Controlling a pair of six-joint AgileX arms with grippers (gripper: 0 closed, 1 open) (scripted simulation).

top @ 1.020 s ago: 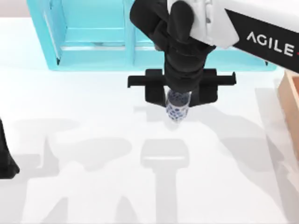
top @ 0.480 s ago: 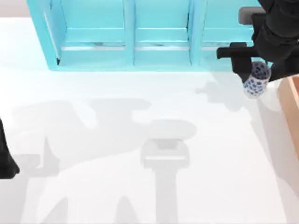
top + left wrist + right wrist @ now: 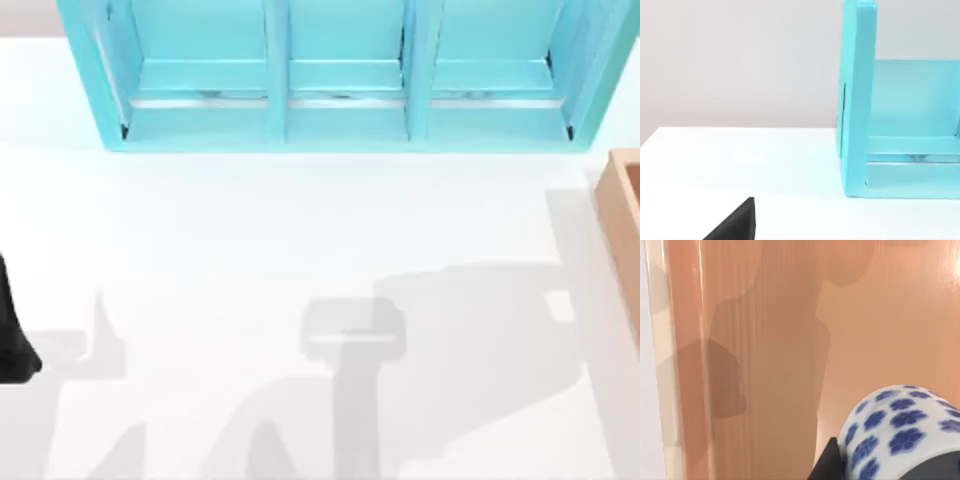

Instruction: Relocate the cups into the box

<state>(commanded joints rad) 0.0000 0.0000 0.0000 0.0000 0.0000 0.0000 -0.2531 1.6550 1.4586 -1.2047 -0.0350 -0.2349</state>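
Since 1.0 s earlier my right arm carried the white cup (image 3: pixel 900 432) from mid-table, past the turquoise shelf unit (image 3: pixel 340 80) at 0.5 s, and out of the top view's right edge, where only a corner of the box (image 3: pixel 622 200) showed. In the right wrist view the cup sat at lower right, clamped between the right gripper (image 3: pixel 892 470)'s dark fingers (image 3: pixel 826 466), above the box's tan floor and inner wall. Judgement: transport was nearly done; lowering and release remained. I saw nothing of the olive-grey cup. The left arm (image 3: pixel 12 335) sat parked at the top view's left edge; I could not tell its tool's opening.
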